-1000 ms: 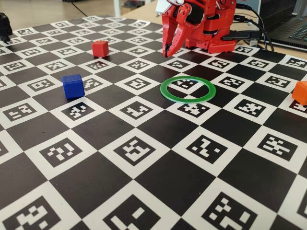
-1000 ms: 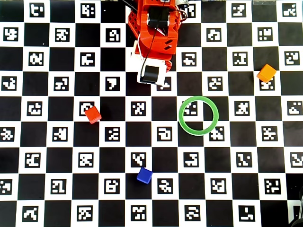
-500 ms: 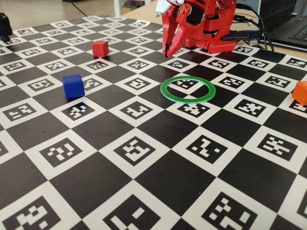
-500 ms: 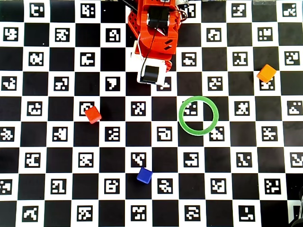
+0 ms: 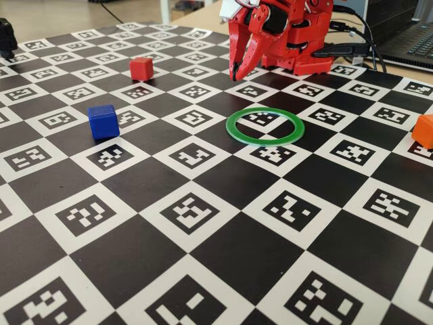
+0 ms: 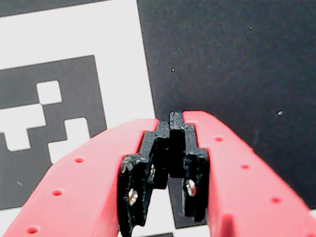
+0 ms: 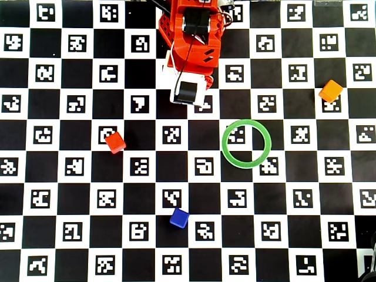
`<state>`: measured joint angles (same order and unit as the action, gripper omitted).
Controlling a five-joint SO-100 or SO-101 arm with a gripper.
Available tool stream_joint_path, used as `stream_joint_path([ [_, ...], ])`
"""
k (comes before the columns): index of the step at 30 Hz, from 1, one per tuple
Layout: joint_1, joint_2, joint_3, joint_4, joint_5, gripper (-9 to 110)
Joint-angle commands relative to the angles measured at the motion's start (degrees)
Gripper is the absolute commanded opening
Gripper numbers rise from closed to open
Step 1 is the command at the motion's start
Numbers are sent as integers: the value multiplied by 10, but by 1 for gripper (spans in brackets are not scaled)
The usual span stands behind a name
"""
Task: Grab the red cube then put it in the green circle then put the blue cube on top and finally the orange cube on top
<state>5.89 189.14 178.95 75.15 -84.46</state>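
The red cube (image 5: pixel 141 68) sits on the board at the back left, and the overhead view shows it left of centre (image 7: pixel 115 142). The blue cube (image 5: pixel 103 122) stands nearer and to the left (image 7: pixel 179 218). The green circle (image 5: pixel 265 142) lies flat and empty mid-board (image 7: pixel 247 166). The orange cube (image 5: pixel 425 131) is at the right edge (image 7: pixel 331 91). My gripper (image 5: pixel 237 73) hangs tips-down just above the board behind the ring, to the right of the red cube. It is shut and empty in the wrist view (image 6: pixel 177 117), where no cube shows.
The board is a black-and-white checker mat (image 5: pixel 203 271) with printed markers. The red arm base (image 7: pixel 191 35) stands at the back middle. Cables and a laptop (image 5: pixel 406 34) lie at the back right, and a dark object (image 5: pixel 5 37) stands at the far left.
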Motion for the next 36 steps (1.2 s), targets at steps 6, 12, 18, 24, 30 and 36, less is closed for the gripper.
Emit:
stream_joint_path([
  [6,-11,-258,-281,-35,187,-5],
  [12,22,-492,-569,20,475,-3],
  [18,70,-635,-773,99,714,2],
  [24,122,-674,-827,122,876,14],
  [30,193,-737,-851,141,1010,25],
  [36,236,-793,-847,143,1128,36],
])
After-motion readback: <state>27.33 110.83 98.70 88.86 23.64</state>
